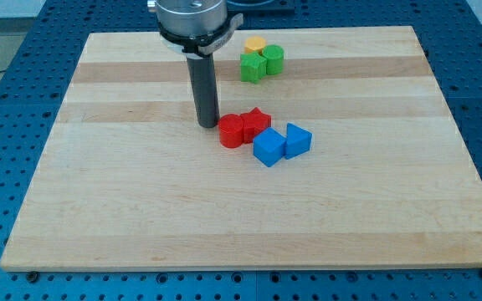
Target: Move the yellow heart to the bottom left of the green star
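The yellow heart (254, 44) lies near the view's top, just above the green star (253, 67) and touching it. A green round block (274, 58) sits right of the star, touching it. My tip (207, 124) rests on the board below and to the left of this cluster, well apart from the heart. The tip stands just left of a red round block (231, 131).
A red star block (256, 123) sits right of the red round block. Two blue blocks (268, 147) (297, 140) lie just below and right of the red ones. The wooden board (99, 209) lies on a blue perforated table.
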You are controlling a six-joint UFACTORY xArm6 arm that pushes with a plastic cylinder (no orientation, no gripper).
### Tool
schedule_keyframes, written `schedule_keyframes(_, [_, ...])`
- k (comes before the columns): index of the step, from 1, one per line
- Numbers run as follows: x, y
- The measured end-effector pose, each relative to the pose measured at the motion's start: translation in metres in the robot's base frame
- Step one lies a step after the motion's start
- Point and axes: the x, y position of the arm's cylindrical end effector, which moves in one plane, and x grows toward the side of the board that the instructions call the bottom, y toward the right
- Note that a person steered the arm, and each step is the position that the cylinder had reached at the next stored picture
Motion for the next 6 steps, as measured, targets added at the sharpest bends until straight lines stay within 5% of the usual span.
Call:
schedule_keyframes(3, [-0.126,0.039])
schedule_keyframes(6, [-0.087,-0.047])
